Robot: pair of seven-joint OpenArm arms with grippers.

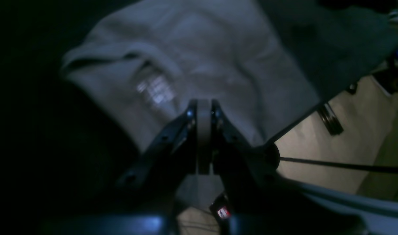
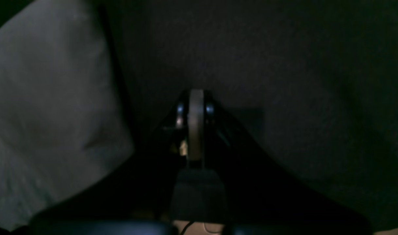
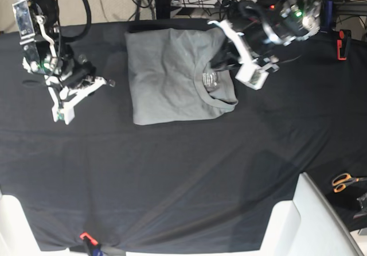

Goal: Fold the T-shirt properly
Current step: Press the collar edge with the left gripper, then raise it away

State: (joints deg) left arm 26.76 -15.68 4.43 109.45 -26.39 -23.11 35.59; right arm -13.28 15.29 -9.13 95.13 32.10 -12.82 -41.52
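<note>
Left hand (image 3: pixel 252 75) pressed together, pinching nothing, hovering at the collar (image 3: pixel 215 98) end of the T-shirt (image 3: pixel 172 75). Seen from the left wrist: closed fingers (image 1: pixel 204 114) over grey cloth, with the neck label (image 1: pixel 155 89) just ahead and to the left of the tips, the collar opening further left, the table edge and pale floor (image 1: pixel 342 150) off to the right. T-shirt folded into a compact rectangle, lying flat on the black cloth (image 3: pixel 183 175) near the far edge of the table, between the two hands, closer to the left one. Collar and label on the side under the left hand; plain folded edge toward the right hand. Right hand (image 3: pixel 64 113) also pressed together, empty, well apart from the shirt, over bare black cloth. From the right wrist: shut fingers (image 2: pixel 196 107) above dark cloth, a grey stretch of the shirt (image 2: pixel 48 107) filling the left side of that view, not touching the tips. Orange-handled scissors (image 3: pixel 346 181) near the table's edge, far from both hands. Red clip (image 3: pixel 342 43) at the far edge beyond the left hand. White panels (image 3: pixel 298 227) at the near edge.
</note>
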